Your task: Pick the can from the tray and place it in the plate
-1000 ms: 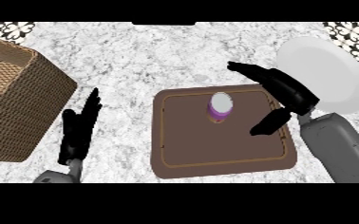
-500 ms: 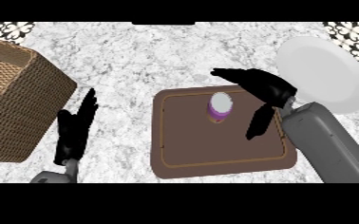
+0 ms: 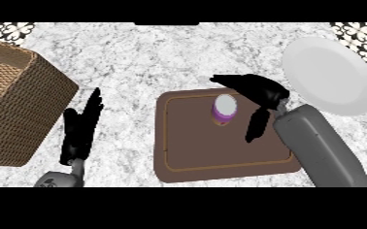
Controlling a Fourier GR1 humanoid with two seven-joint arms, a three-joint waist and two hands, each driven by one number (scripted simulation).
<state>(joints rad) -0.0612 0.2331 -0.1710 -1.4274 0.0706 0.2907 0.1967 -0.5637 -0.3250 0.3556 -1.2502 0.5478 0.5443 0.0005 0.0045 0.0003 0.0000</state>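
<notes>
can [image 3: 225,107]: i see it standing on the brown tray [image 3: 208,150], in the tray's far half and a little right of its middle.
can's axis: upright. the long axis runs straight up from the tray toward my camera, so i look down on the pale round top, with a sliver of purple side showing under it.
right hand [image 3: 264,93]: it sits just right of the can, over the tray's far right corner.
right hand's fingers [image 3: 233,81]: open and spread. they reach leftward past the far side of the can, while the thumb [image 3: 254,126] hangs down on the can's near right. i see a gap between thumb and can, and nothing is gripped.
right forearm [image 3: 323,150]: grey, coming in from the lower right and crossing the tray's right edge.
plate [image 3: 323,73]: white and round, on the counter [image 3: 143,53] to the right of the tray, beyond the right hand.
left hand [image 3: 77,133]: resting at the lower left, fingers straight and pointing away from me, holding nothing, well apart from the tray.
basket [image 3: 28,106]: brown wicker, at the left edge, just beside the left hand.
counter: grey-white marble under everything.
</notes>
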